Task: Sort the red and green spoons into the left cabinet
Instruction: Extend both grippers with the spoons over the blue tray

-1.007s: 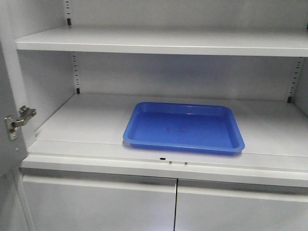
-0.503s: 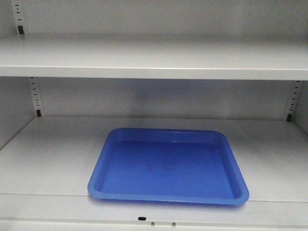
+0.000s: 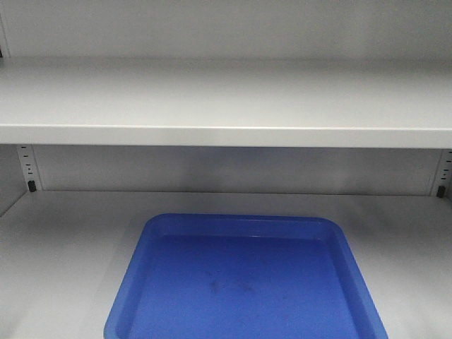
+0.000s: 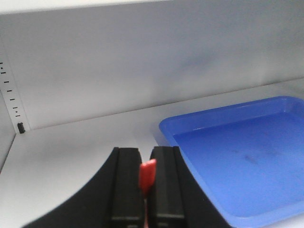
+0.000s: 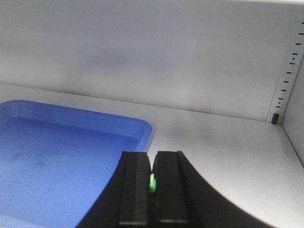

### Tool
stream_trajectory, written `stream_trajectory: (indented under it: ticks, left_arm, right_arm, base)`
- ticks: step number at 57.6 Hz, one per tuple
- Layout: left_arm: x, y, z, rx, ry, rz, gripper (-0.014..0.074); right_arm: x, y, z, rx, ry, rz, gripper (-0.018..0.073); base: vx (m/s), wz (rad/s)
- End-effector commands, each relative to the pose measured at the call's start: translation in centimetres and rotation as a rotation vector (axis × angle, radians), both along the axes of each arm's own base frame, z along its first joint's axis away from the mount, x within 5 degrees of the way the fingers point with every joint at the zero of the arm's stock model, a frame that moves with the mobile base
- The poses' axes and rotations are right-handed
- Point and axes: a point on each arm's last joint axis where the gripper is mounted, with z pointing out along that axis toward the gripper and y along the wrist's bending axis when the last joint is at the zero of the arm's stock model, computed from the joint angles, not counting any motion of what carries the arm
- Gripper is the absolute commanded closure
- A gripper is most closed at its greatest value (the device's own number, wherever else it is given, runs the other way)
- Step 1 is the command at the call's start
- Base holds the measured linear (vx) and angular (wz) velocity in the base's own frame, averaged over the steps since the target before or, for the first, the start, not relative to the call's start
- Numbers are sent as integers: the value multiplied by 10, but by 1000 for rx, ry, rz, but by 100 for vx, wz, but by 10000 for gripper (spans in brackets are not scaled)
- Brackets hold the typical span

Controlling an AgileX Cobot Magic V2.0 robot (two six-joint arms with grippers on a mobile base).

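Within left end effector (image 4: pixel 146 155), red spoon (image 4: pixel 147 175) sliver; right end effector (image 5: pixel 152 157), green spoon (image 5: pixel 152 183).

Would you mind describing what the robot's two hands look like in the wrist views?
The left hand and right hand look alike: each has two matte black fingers with flat, squared tips, flaring outward in a curve toward the base. No cables or markings show; the arms are out of view.

One red spoon (image 4: pixel 147 175), one green spoon (image 5: pixel 152 183), one blue tray (image 3: pixel 247 282), two shelves (image 3: pixel 226 99).
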Motion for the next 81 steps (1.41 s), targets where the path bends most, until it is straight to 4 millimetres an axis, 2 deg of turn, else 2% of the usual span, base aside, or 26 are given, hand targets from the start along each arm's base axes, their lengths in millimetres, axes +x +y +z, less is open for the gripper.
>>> stream_trajectory:
  ticks: [1, 47, 57, 67, 73, 81]
  left_arm:
    - [1, 3, 13, -45, -66, 36, 597]
    - [1, 4, 14, -47, -74, 42, 597]
    - [1, 2, 12, -55, -50, 26, 597]
    - [17, -4, 10, -280, 53, -4, 597]
    - [36, -11, 11, -312, 114, -46, 597]
    - [64, -29, 21, -320, 159, -196, 597]
  right_arm:
    - [1, -3, 13, 19, -76, -38, 559]
    - [1, -5, 16, 24, -108, -61, 559]
    - [2, -3, 17, 132, -104, -45, 559]
    - [22, 6, 9, 330, 33, 57, 559]
    - [42, 13, 4, 392, 86, 145, 559]
    - [67, 20, 1, 461, 78, 267, 560]
  base:
    - [7, 0]
    - [1, 0]
    - [0, 0]
    - [0, 0]
    - [0, 0]
    - [0, 0]
